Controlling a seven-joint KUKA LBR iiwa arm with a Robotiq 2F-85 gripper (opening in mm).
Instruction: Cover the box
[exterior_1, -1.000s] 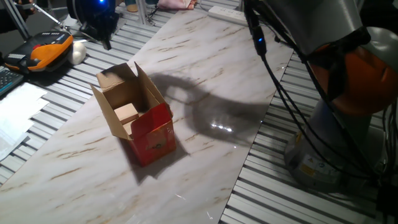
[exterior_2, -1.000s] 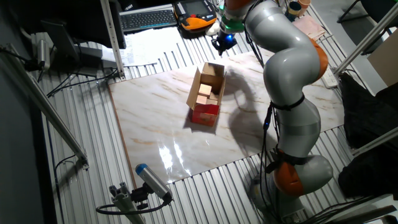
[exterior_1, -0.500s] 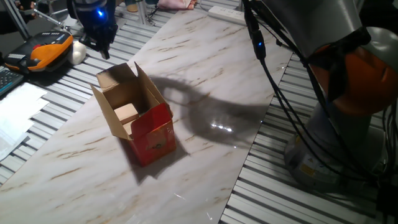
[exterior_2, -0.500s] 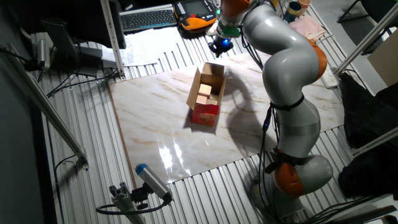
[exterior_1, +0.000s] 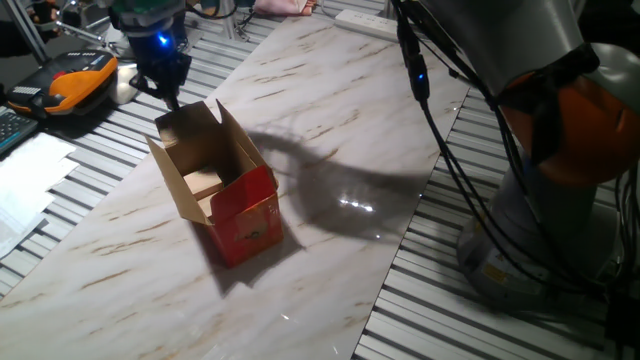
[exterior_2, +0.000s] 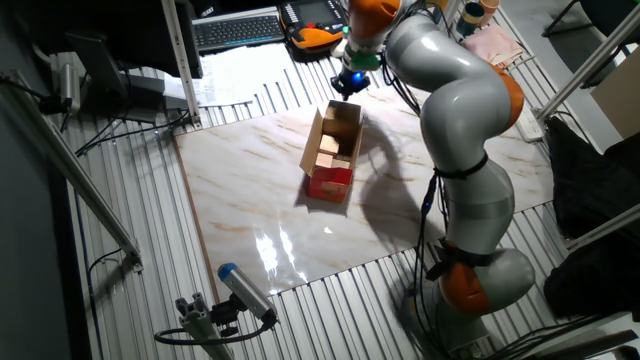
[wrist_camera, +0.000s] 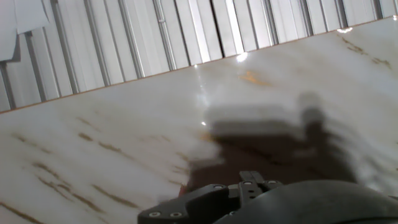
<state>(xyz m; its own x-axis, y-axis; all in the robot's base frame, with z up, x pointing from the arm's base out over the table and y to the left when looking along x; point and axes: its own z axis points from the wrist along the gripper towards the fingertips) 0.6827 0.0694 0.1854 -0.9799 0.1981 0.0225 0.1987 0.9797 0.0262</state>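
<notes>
The box (exterior_1: 222, 192) stands open on the marble tabletop (exterior_1: 330, 130), its glossy red side (exterior_1: 248, 222) toward the near edge and its brown flaps raised. A pale block (exterior_1: 204, 181) lies inside. In the other fixed view the box (exterior_2: 333, 160) sits mid-table. My gripper (exterior_1: 170, 92) hangs just above the far raised flap (exterior_1: 188, 122), fingers drawn together into a narrow tip and holding nothing. From the other side the gripper (exterior_2: 350, 86) is right behind the box's far end. The hand view is blurred and shows tabletop, the slatted bench beyond its edge and part of my gripper.
An orange-and-black device (exterior_1: 78, 82) and white papers (exterior_1: 28, 175) lie left of the table on the slatted bench. A keyboard (exterior_2: 240, 30) sits behind. The arm's cables (exterior_1: 450, 130) and base (exterior_1: 520, 230) occupy the right side. A power strip (exterior_1: 365, 20) lies at the far end.
The gripper has come down, with little sideways movement. The box has not moved.
</notes>
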